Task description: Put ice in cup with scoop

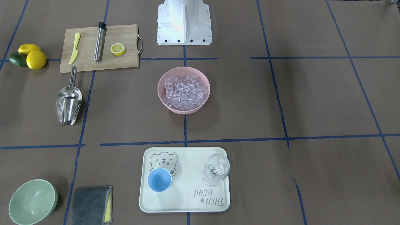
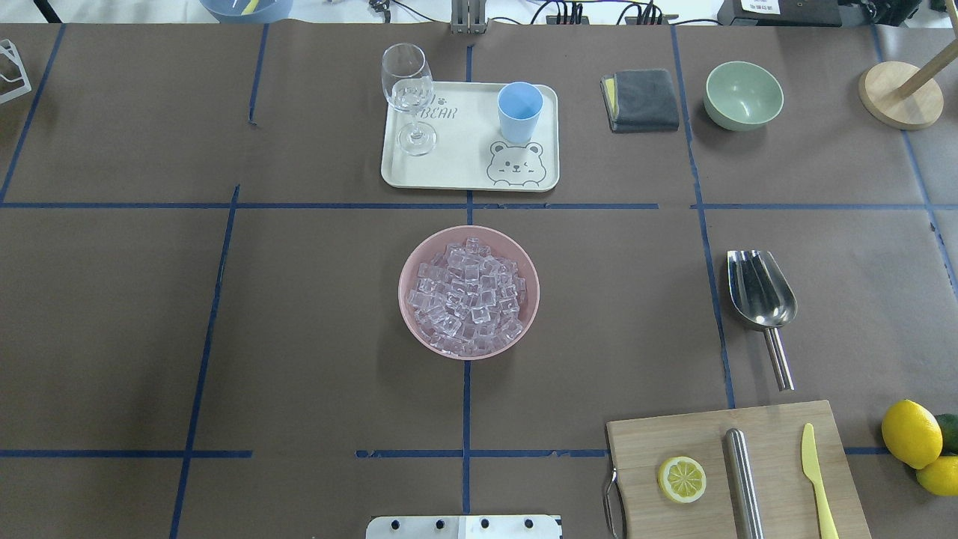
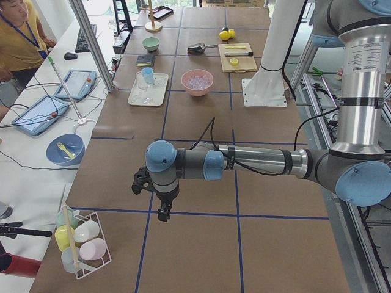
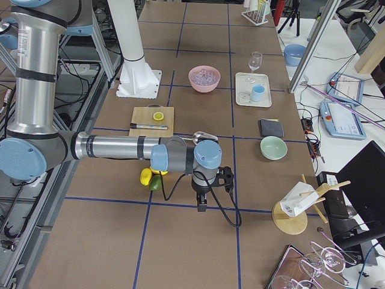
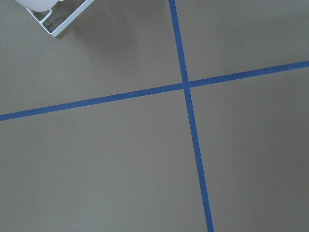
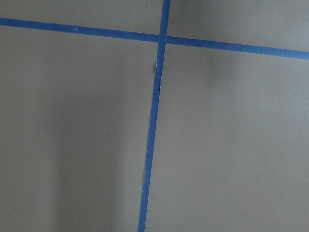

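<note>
The ice (image 2: 469, 292) is a heap of clear cubes in a pink bowl (image 2: 413, 258) at the table's middle, also in the front view (image 1: 184, 89). The light-blue cup (image 2: 519, 111) stands upright and empty on a cream tray (image 2: 456, 168). The steel scoop (image 2: 760, 288) lies flat on the table's right side, its handle toward the robot. Neither gripper is near these things. My left gripper (image 3: 164, 213) hangs over bare table far off to the left; my right gripper (image 4: 201, 208) hangs far off to the right. I cannot tell whether either is open or shut.
A stemmed glass (image 2: 408, 93) shares the tray. A cutting board (image 2: 737, 471) holds a lemon half, a steel cylinder and a yellow knife. Lemons (image 2: 909, 434), a pale green bowl (image 2: 743, 95), a grey cloth (image 2: 642, 99) and a wooden stand (image 2: 900, 93) lie on the right side.
</note>
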`<state>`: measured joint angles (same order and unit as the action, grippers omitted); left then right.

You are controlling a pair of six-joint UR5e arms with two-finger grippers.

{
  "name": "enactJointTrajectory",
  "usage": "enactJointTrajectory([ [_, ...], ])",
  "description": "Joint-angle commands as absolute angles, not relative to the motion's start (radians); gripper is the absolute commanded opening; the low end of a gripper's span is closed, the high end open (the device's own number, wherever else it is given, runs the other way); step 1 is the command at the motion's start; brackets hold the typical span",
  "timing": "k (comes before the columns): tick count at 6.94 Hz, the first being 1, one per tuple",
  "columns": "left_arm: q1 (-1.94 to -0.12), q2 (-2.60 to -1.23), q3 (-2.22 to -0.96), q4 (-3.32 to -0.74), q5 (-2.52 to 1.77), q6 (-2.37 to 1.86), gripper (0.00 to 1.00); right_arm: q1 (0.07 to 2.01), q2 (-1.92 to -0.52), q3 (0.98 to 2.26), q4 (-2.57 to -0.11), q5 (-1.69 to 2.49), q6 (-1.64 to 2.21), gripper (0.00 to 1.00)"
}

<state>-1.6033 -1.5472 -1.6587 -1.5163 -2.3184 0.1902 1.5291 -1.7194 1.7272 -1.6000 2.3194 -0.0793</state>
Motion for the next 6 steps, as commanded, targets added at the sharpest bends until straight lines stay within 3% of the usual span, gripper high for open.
enactJointTrajectory([
  [1, -1.6, -1.554, -1.66, -1.517, -2.319, 0.19, 1.0, 1.528, -1.718, 1.727, -1.6, 2.319, -0.081, 1.0],
  [6, -1.598, -1.577, -1.67, -1.525, -2.313, 0.181, 1.0, 1.528, -1.661, 1.733, -1.598, 2.321, -0.074, 1.0],
])
